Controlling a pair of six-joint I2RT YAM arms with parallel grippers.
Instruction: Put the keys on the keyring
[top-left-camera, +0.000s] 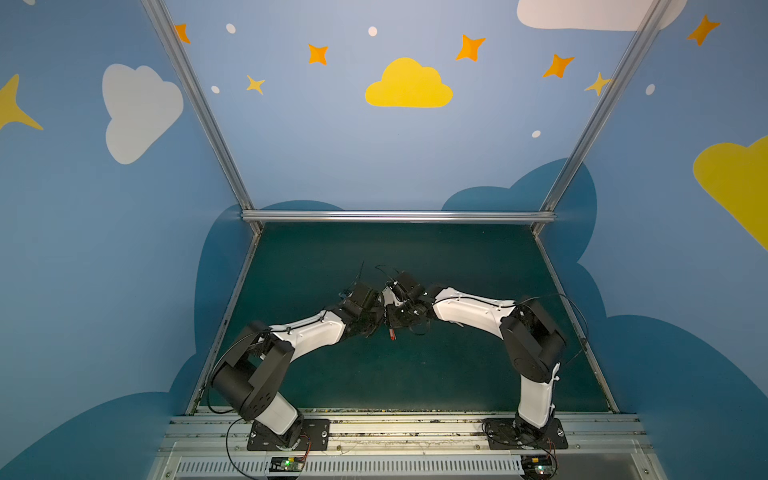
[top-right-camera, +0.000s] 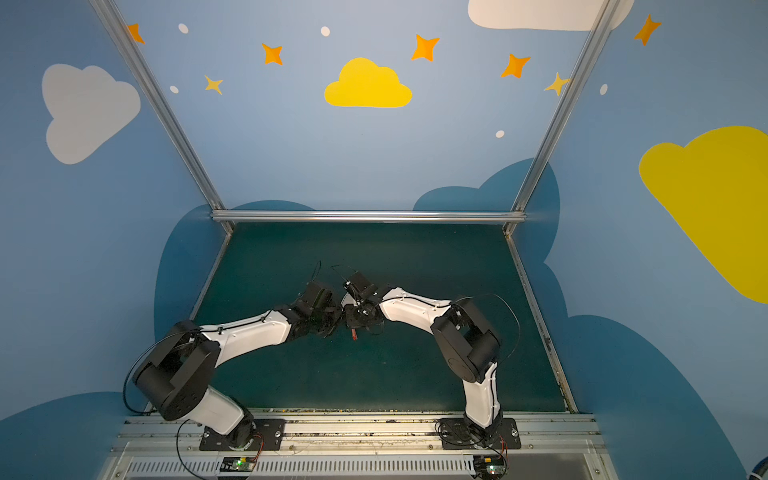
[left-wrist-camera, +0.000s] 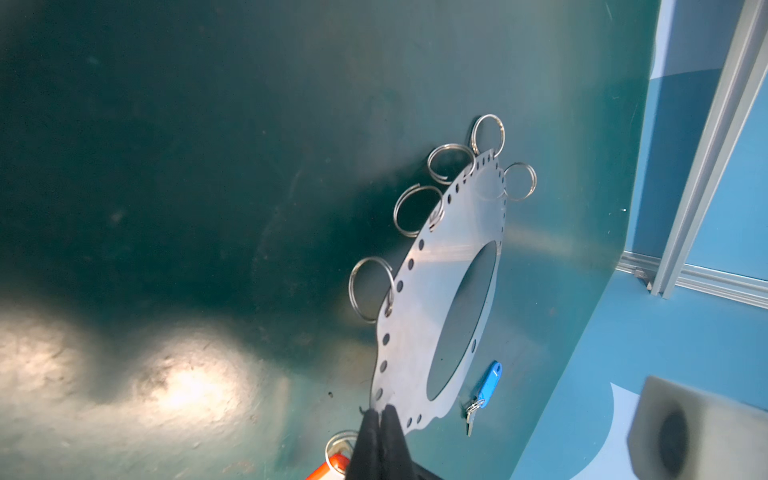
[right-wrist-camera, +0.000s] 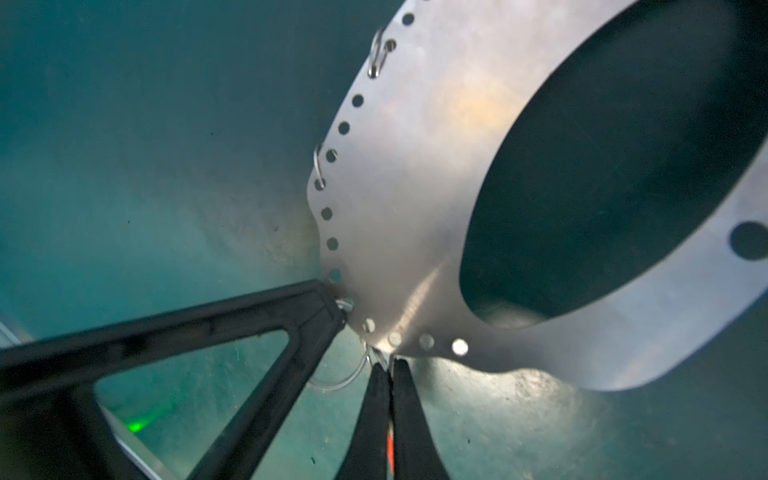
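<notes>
1. Left gripper (left-wrist-camera: 379, 411) is pinched fully shut on the rim of the keyring (left-wrist-camera: 432, 299). It holds the grey plate tilted off the worktop (left-wrist-camera: 166, 166), and several wire rings (left-wrist-camera: 350, 286) are threaded through the plate's edge holes.
2. Right gripper (right-wrist-camera: 390, 365) is closed too, on the red-tagged key (right-wrist-camera: 390, 444), whose orange plastic shows between its fingers.
3. Its tips sit just under the plate's edge, close beside the left gripper, and a thin wire loop (right-wrist-camera: 340, 384) curves out right there. I cannot tell whether that loop has entered a hole.
4. The step in hand looks like threading this key onto the plate. To do it well, hold the plate rigid and bring the loop's open end to one edge hole. Feed it along the wire's curve rather than across it, and turn slowly — thin wire is likely to slip or spring back.
5. The blue-tagged key (left-wrist-camera: 488, 384) lies on the worktop beside the plate, not yet attached — by my reading it comes afterwards.
</notes>
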